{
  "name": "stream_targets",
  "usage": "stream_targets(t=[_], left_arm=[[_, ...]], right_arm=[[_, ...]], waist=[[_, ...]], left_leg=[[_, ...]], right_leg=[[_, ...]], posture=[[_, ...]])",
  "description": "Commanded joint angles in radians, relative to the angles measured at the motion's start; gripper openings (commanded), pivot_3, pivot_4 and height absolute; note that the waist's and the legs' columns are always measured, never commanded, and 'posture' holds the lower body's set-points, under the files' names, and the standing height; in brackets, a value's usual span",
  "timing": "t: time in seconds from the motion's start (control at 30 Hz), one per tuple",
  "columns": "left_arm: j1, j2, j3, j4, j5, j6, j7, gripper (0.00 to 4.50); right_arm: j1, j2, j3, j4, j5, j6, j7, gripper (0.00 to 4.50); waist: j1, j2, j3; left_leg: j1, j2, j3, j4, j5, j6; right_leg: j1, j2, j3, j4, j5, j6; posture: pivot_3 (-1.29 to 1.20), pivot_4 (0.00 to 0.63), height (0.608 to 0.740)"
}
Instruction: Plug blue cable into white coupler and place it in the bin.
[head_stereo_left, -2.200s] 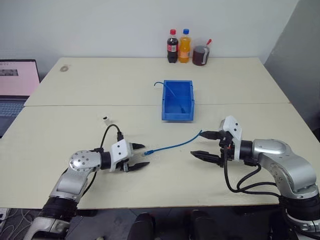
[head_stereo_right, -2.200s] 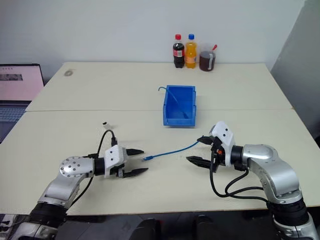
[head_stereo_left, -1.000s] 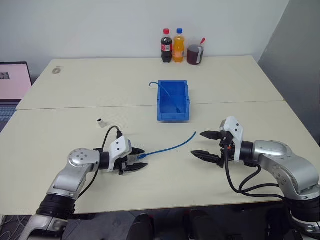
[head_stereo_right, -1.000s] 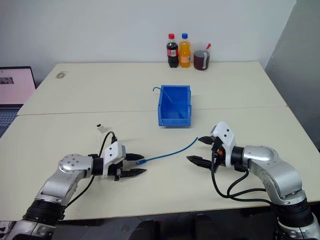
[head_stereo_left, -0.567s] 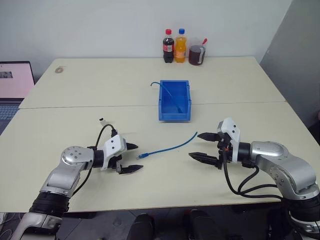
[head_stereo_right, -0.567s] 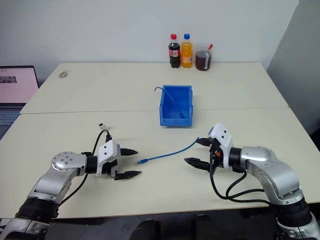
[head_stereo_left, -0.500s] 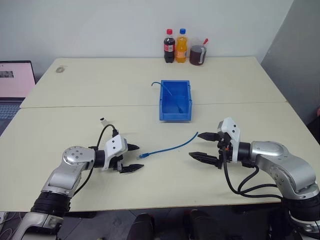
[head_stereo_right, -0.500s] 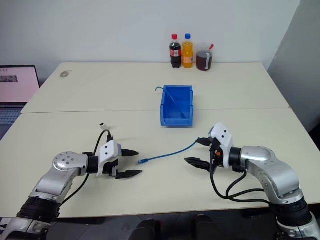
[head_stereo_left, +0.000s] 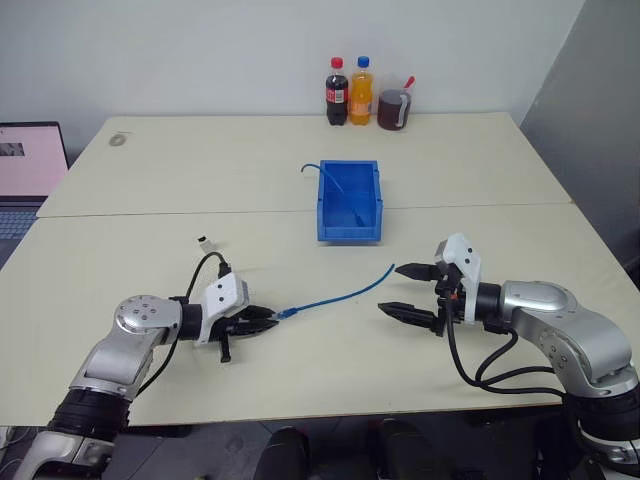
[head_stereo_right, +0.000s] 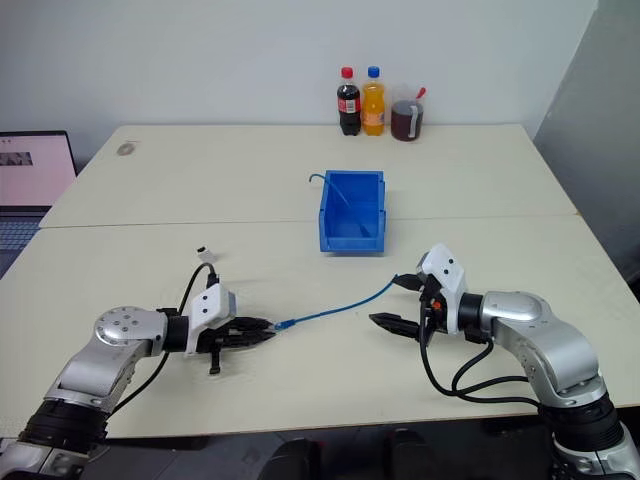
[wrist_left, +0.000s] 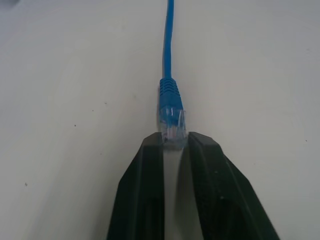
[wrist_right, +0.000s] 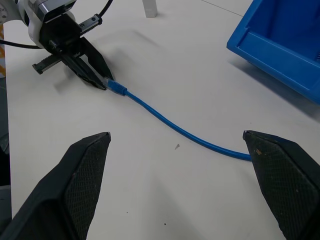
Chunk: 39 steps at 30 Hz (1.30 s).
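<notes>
Black fingers of the left end effector (head_stereo_left: 262, 319) are pinched together on the clear plug at one end of the blue cable (head_stereo_left: 335, 296), low over the bench (head_stereo_left: 180, 170) near its front-left part; the left wrist view shows the plug (wrist_left: 172, 123) caught just at the two fingertips, with the cable running straight away from them. From that grip the cable lies across the cream bench top in a shallow curve toward the right, its other end resting free beside the upper finger of the right end effector (head_stereo_left: 408, 290). That right end effector, toward the front-right part of the bench, stands with its fingers spread wide and holds nothing; in the right wrist view its two fingers frame the cable (wrist_right: 180, 129) lying between them on the bench.

The white coupler (head_stereo_left: 204, 241) stands by itself on the bench behind the left end effector, toward the left edge and well apart from the cable. The bin (head_stereo_left: 321, 203) sits near the middle of the bench, straddling the seam where its two halves meet, with a second thin blue cable draped over its back-left corner. Two drink bottles (head_stereo_left: 349, 92), one dark and one orange, and a dark mug (head_stereo_left: 391, 109) line the far edge. A laptop (head_stereo_left: 30, 165) shows beyond the left edge.
</notes>
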Motion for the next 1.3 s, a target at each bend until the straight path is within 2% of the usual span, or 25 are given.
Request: stream_targets(t=[0.03, 0.53, 0.6, 0.7, 0.77, 0.9, 1.03, 1.17, 1.3], left_arm=[[0.013, 0.01, -0.006, -0.012, 0.014, 0.009, -0.005, 0.0], [0.003, -0.017, -0.006, -0.037, 0.014, 0.025, 0.026, 0.0], [-0.001, -0.021, 0.001, -0.029, 0.012, 0.007, 0.028, 0.64], [-0.004, -0.017, 0.007, -0.024, 0.006, 0.007, 0.021, 1.23], [-0.003, -0.014, 0.01, -0.024, 0.01, -0.001, 0.023, 1.81], [0.004, -0.009, 0.017, -0.025, 0.028, -0.031, 0.043, 2.52], [0.011, -0.021, 0.032, -0.022, 0.061, -0.123, 0.093, 3.32], [0.019, -0.029, 0.027, -0.02, 0.103, -0.299, 0.122, 4.27], [0.037, -0.044, 0.019, -0.031, 0.118, -0.331, 0.156, 4.27]], right_arm=[[-0.009, -0.002, -0.007, -0.016, 0.014, -0.02, -0.001, 4.5], [-0.009, 0.004, -0.004, -0.014, 0.011, -0.025, -0.007, 4.5], [-0.01, 0.005, -0.003, -0.015, 0.012, -0.024, -0.008, 4.5], [-0.01, 0.007, -0.002, -0.015, 0.012, -0.024, -0.01, 4.5], [-0.009, 0.008, -0.002, -0.016, 0.013, -0.024, -0.011, 4.5], [-0.005, 0.009, 0.0, -0.019, 0.015, -0.024, -0.015, 4.5], [0.0, 0.01, 0.001, -0.021, 0.014, -0.027, -0.018, 4.5], [0.006, 0.011, 0.003, -0.023, 0.013, -0.029, -0.019, 4.5], [0.008, 0.012, 0.006, -0.023, 0.012, -0.032, -0.019, 4.5]], waist=[[0.001, 0.0, 0.0], [0.003, 0.0, 0.0], [0.004, 0.0, 0.0], [0.005, 0.0, 0.0], [0.005, 0.0, 0.0], [0.005, 0.0, 0.0], [0.005, 0.0, 0.0], [0.005, 0.0, 0.0], [0.005, 0.0, 0.0]], left_leg=[[0.0, 0.0, 0.0, 0.0, 0.0, 0.0], [0.0, 0.0, 0.0, 0.0, 0.0, 0.0], [0.0, 0.0, 0.0, 0.0, 0.0, 0.0], [-0.001, 0.0, -0.001, 0.0, 0.0, 0.0], [-0.001, 0.0, -0.001, 0.0, 0.0, 0.0], [-0.001, 0.0, -0.001, 0.0, 0.0, 0.0], [-0.001, 0.0, -0.001, 0.0, 0.0, 0.0], [-0.001, 0.0, -0.001, 0.0, 0.0, 0.0], [-0.002, 0.0, -0.001, 0.0, 0.0, 0.0]], right_leg=[[0.0, 0.0, 0.0, 0.0, 0.0, 0.0], [0.0, 0.0, 0.0, 0.0, 0.0, 0.0], [0.0, 0.0, 0.0, 0.0, 0.0, 0.0], [0.0, 0.0, -0.001, 0.0, 0.0, 0.0], [0.0, 0.0, -0.001, 0.0, 0.0, 0.0], [0.0, 0.0, -0.001, 0.0, 0.0, 0.0], [0.0, 0.0, 0.0, -0.001, 0.0, 0.0], [0.0, -0.001, 0.0, -0.001, 0.0, 0.0], [0.0, -0.001, 0.0, -0.001, 0.0, 0.0]], posture=[[0.0, 0.15, 0.74], [0.0, 0.15, 0.74], [0.0, 0.15, 0.74], [0.0, 0.15, 0.74], [0.0, 0.15, 0.74], [0.0, 0.15, 0.74], [0.0, 0.15, 0.74], [0.0, 0.15, 0.74], [0.0, 0.15, 0.74]])
